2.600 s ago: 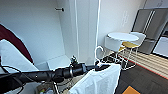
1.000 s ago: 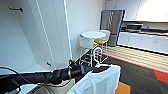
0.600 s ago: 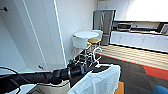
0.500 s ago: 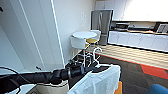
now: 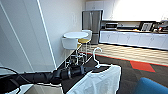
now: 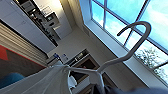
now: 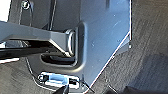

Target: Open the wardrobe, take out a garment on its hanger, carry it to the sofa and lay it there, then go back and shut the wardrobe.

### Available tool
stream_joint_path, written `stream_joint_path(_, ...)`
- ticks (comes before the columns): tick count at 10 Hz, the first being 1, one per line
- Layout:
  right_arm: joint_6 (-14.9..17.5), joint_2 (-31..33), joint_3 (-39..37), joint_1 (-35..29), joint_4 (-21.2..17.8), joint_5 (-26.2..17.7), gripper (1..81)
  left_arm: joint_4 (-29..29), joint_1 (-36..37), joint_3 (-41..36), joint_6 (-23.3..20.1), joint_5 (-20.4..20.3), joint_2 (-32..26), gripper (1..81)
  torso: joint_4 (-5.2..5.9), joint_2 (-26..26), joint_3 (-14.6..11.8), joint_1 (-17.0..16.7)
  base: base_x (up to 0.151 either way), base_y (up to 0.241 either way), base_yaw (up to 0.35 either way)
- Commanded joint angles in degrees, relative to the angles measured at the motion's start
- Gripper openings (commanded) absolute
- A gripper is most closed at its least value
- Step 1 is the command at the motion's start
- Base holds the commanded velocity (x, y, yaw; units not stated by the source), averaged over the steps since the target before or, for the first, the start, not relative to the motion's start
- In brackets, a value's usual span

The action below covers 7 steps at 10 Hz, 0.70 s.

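Observation:
My left arm reaches in from the left in the head view, and its gripper (image 5: 86, 68) is shut on the lower stem of the slim white hanger (image 5: 96, 61). The hanger's curved hook points up. The white T-shirt garment (image 5: 100, 80) hangs from it in the air over the dark carpet. A corner of the bright blue sofa (image 5: 152, 86) shows at the lower right, just beyond the shirt. From the left wrist camera the hanger (image 6: 125, 56) stands against a window, with the garment (image 6: 42, 80) draped below it and a bit of the blue sofa (image 6: 10, 78) beside that.
A tall white wall (image 5: 57, 32) runs along the left. Past it stand a round white table (image 5: 75, 34), a white chair (image 5: 69, 43) and a yellow stool (image 5: 83, 41). A steel fridge (image 5: 92, 22) and white kitchen counter (image 5: 132, 37) line the back. A red carpet patch (image 5: 141, 65) lies ahead.
The whole head view has swung to the right: the table and stools slid left, and more of the counter and the sofa corner came in. The hanger with the shirt stays in my left gripper.

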<state>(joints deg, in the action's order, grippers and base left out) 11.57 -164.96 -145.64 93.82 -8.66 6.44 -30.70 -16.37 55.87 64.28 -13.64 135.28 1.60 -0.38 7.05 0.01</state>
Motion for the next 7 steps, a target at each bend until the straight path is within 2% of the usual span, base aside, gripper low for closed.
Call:
stream_joint_path(1, 0.1, 0.7, -0.2, -0.9, 0.6, -3.6, 81.1, -0.8, 8.4, -2.3, -0.4, -2.8, -0.3, 1.0, 0.0, 0.0, 0.0, 0.0, 0.0, 0.0, -0.257)
stream_joint_path(7, 0.0, 0.0, -0.4, -1.1, 0.7, -3.7, 81.1, -1.3, 8.3, -2.6, -0.3, -2.7, 0.0, 1.0, 0.0, 0.0, 0.0, 0.0, 0.0, 0.0, -0.257)
